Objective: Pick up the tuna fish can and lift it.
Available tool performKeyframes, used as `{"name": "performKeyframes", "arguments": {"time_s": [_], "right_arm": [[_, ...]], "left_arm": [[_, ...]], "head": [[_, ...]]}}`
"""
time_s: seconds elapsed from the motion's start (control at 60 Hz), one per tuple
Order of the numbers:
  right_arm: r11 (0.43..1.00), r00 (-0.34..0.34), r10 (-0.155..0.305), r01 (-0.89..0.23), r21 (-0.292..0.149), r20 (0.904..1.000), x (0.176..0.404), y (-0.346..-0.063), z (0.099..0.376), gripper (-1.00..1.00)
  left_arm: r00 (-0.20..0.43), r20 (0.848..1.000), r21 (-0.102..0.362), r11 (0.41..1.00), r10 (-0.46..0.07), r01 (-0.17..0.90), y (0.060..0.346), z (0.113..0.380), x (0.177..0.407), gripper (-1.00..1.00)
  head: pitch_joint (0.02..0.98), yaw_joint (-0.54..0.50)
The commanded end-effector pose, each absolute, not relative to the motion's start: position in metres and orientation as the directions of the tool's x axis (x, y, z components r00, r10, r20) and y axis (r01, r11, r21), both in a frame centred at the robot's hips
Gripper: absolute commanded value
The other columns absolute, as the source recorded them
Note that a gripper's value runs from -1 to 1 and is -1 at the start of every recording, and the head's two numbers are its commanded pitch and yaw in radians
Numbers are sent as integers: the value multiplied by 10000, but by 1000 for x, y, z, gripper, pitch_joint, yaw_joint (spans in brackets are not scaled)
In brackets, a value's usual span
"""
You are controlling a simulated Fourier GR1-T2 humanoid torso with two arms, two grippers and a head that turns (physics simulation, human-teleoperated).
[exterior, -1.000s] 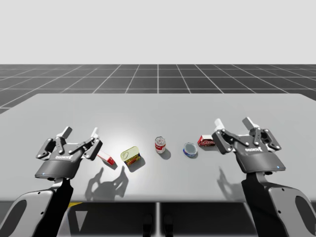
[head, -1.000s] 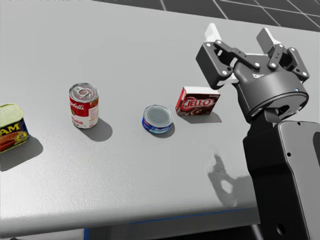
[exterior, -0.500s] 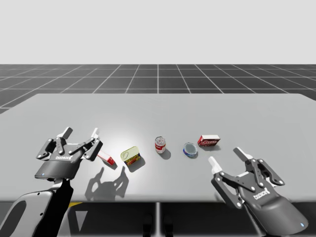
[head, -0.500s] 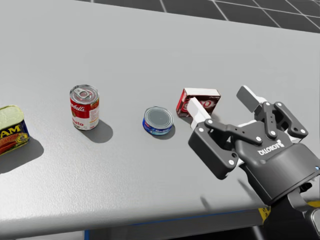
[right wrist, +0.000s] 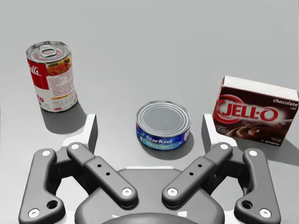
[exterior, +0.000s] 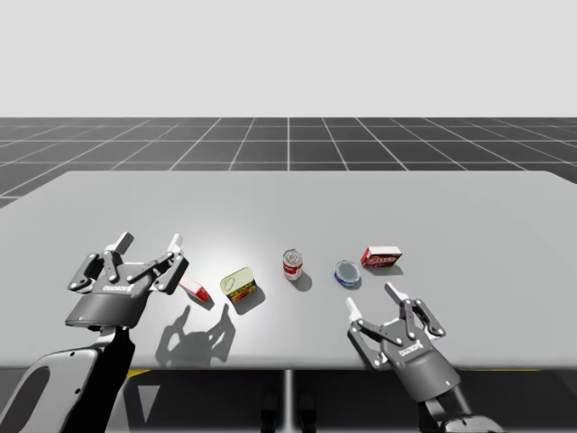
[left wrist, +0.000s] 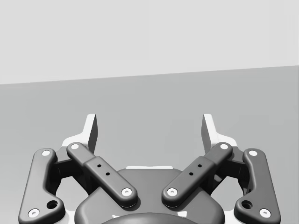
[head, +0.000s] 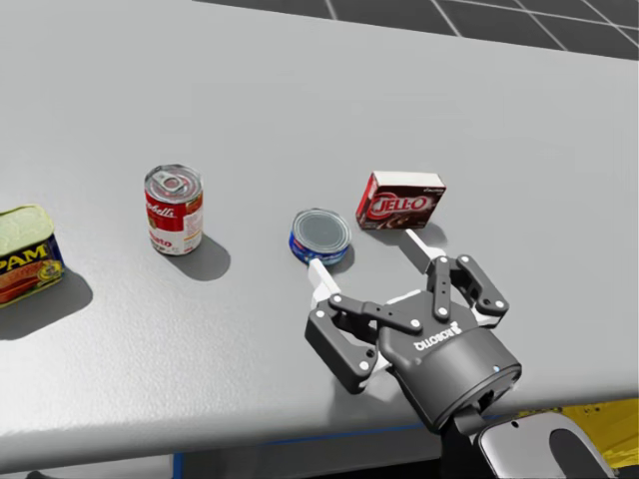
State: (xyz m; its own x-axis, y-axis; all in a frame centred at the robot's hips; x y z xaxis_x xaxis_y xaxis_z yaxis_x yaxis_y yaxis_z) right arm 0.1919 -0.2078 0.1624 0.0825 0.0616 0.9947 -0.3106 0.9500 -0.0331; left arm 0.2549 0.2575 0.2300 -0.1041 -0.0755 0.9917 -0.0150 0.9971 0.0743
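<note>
Table (exterior: 288, 194): grey, carries all items

Right arm: comes in low at the near edge, forearm short in the high view, wrist pitched forward. Right hand (exterior: 372, 302) spread wide, nothing held. It sits on the near side of the tuna can (exterior: 347, 272), which in the right wrist view lies just ahead of the gap between the fingers; no contact seen

Left arm: raised over the table's left part, left hand (exterior: 149, 242) spread wide and holding nothing, above a small red-and-white box (exterior: 193, 290)

Items, upright, well apart: rectangular tin (exterior: 239, 284); red-brown box (exterior: 381, 257), just beyond and right of the tuna can; red soup can (exterior: 293, 264), left of the tuna can. Tuna can rests flat on the table, lid up

Change vs 1.0 s ago: the right hand was high beside the red-brown box. It has since swung back toward the near edge, dropped, and shifted left to line up with the tuna can. Left arm and all items unmoved. Head has turned slightly
</note>
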Motion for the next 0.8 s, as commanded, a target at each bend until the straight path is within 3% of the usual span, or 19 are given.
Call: {"name": "performKeyframes", "arguments": {"time_s": [0.017, 0.117, 0.4, 0.6, 0.8], "right_arm": [[9576, 1081, 829, -2837, -492, 9907, 212, -202, 142, -1000], [9628, 1044, 1109, -2580, -808, 9883, 226, -201, 134, -1000], [9657, 1561, 1231, -2464, -821, 9800, 254, -193, 128, -1000], [9618, 2080, 1601, -2529, -1050, 9649, 270, -186, 129, -1000], [9580, 2278, 1671, -2675, -1034, 9593, 282, -181, 128, -1000]], "left_arm": [[-1061, 9913, 767, 9969, -779, -146, 257, 230, 255, -1000], [-1068, 9912, 767, 9969, -778, -148, 257, 230, 255, -1000], [-1080, 9912, 758, 9970, -772, -173, 257, 231, 254, -1000], [-1102, 9910, 738, 9970, -760, -246, 257, 232, 253, -1000], [-1104, 9907, 768, 9965, -801, -339, 257, 232, 251, -1000]], "head": [[872, -268], [871, -265], [867, -262], [863, -255], [862, -250]]}}
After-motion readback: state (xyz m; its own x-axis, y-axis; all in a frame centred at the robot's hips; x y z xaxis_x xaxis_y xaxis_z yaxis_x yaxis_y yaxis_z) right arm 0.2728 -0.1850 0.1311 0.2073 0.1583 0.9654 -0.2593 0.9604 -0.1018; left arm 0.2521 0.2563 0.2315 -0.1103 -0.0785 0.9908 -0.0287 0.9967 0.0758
